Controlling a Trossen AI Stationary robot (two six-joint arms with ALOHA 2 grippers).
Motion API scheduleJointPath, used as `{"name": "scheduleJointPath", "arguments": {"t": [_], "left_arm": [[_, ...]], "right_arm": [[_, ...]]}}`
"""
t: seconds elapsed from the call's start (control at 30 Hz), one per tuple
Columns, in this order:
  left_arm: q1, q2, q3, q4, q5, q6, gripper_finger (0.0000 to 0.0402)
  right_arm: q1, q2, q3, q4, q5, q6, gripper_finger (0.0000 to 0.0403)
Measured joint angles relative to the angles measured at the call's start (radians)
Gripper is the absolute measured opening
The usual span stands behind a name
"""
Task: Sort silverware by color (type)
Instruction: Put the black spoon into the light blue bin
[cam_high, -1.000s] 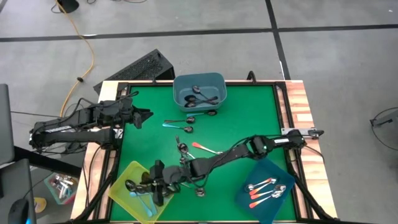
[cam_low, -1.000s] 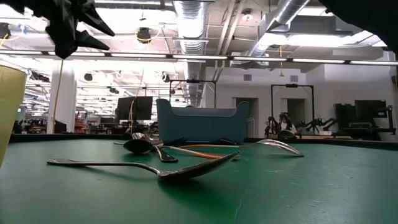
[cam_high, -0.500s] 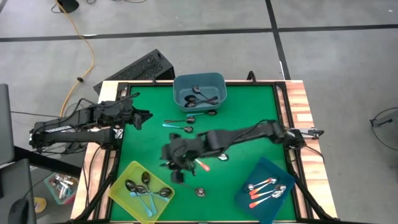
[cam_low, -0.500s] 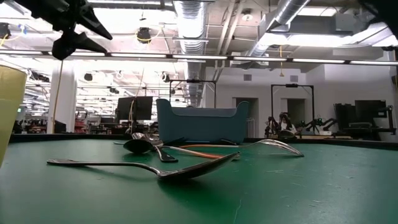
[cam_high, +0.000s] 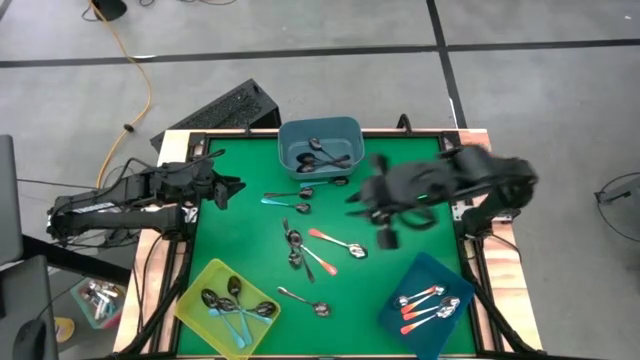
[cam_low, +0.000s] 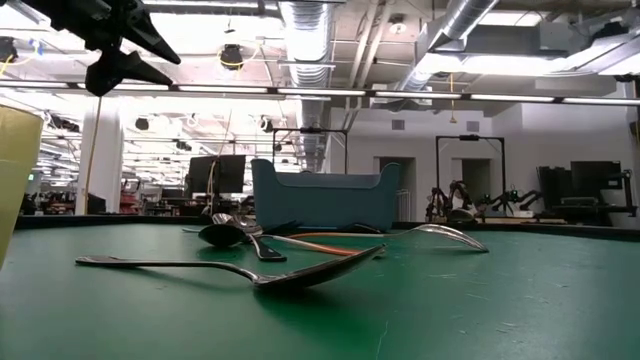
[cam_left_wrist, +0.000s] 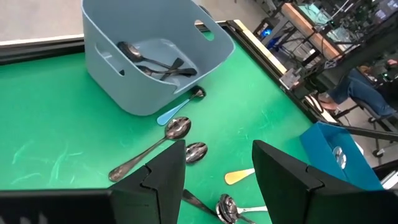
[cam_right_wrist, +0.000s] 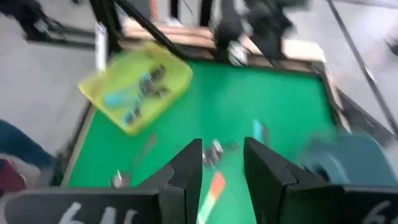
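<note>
Loose spoons lie flat on the green mat: a teal-handled one (cam_high: 285, 205), a plain metal one (cam_high: 288, 194), an orange-handled one (cam_high: 335, 243), dark ones (cam_high: 295, 248) (cam_high: 304, 299), and one by the grey-blue bin (cam_high: 333, 181). The low view shows a metal spoon (cam_low: 250, 272) close by. My left gripper (cam_left_wrist: 217, 177) hovers open and empty by the table's left edge (cam_high: 228, 190). My right gripper (cam_right_wrist: 222, 174), blurred, hangs open and empty above the mat's far right part (cam_high: 358, 192).
The grey-blue bin (cam_high: 320, 145) at the far edge holds dark metal spoons. The yellow bin (cam_high: 195, 300) at the near left holds teal-handled spoons. The dark blue bin (cam_high: 452, 330) at the near right holds orange-handled spoons. Black rails (cam_high: 488, 170) border the mat.
My right arm has swung fast from over the yellow bin at the near left, across the middle of the mat, to the far right part of the table, and it has risen. The spoons in the middle of the mat that it covered now show. The left arm kept still.
</note>
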Motion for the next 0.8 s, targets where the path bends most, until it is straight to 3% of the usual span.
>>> {"name": "scheduleJointPath", "arguments": {"t": [0.17,0.37,0.53,0.8], "left_arm": [[0.0,0.0,0.0,0.038,-0.001,0.051,0.017],[0.0,0.003,0.0,0.127,-0.009,0.134,0.017],[0.0,0.016,0.0,0.205,-0.009,0.171,0.017],[0.0,0.084,0.0,0.286,-0.009,0.243,0.017]], "right_arm": [[0.03,-0.106,-0.03,-0.089,0.127,0.039,0.0128],[0.046,-0.239,-0.176,-0.036,0.251,0.04,0.0128],[0.024,-0.361,-0.447,0.122,0.275,0.056,0.0127],[-0.036,-0.589,-0.971,0.575,0.271,0.113,0.0127]]}}
